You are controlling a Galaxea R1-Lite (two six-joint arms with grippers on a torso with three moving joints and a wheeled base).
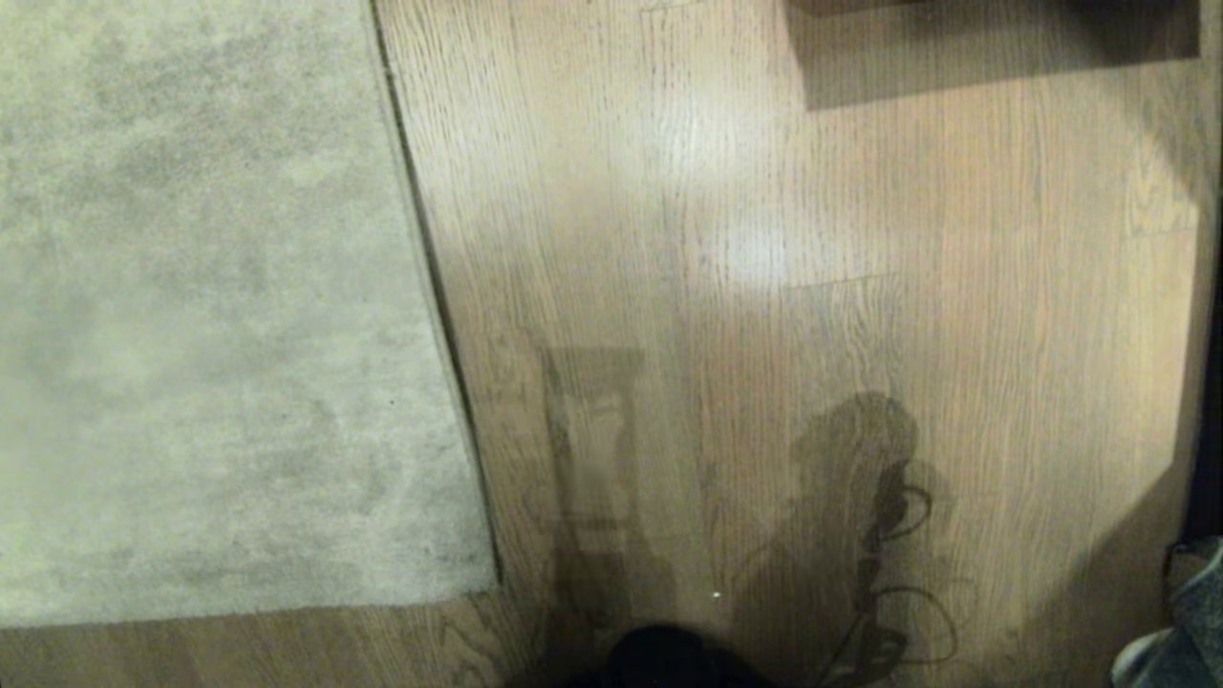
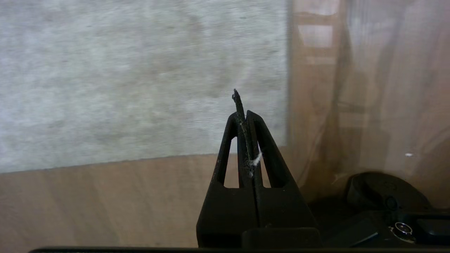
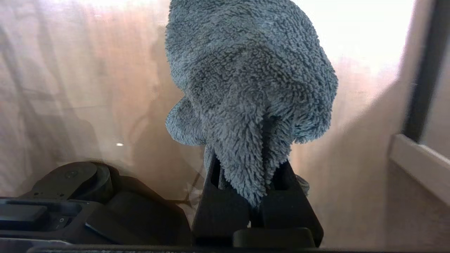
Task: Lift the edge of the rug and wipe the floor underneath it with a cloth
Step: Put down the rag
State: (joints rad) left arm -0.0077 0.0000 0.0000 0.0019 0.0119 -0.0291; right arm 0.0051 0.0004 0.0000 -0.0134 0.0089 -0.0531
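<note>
Right wrist view – right gripper clamps cloth | left wrist view – left gripper closed on thin dark strip, above rug edge

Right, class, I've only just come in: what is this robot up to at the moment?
It is set up to clean under a rug. The right gripper is shut on a fuzzy grey cloth, held above the wood floor. The left gripper is shut on a thin dark strip. The rug edge lies flat, not yet lifted.
</note>
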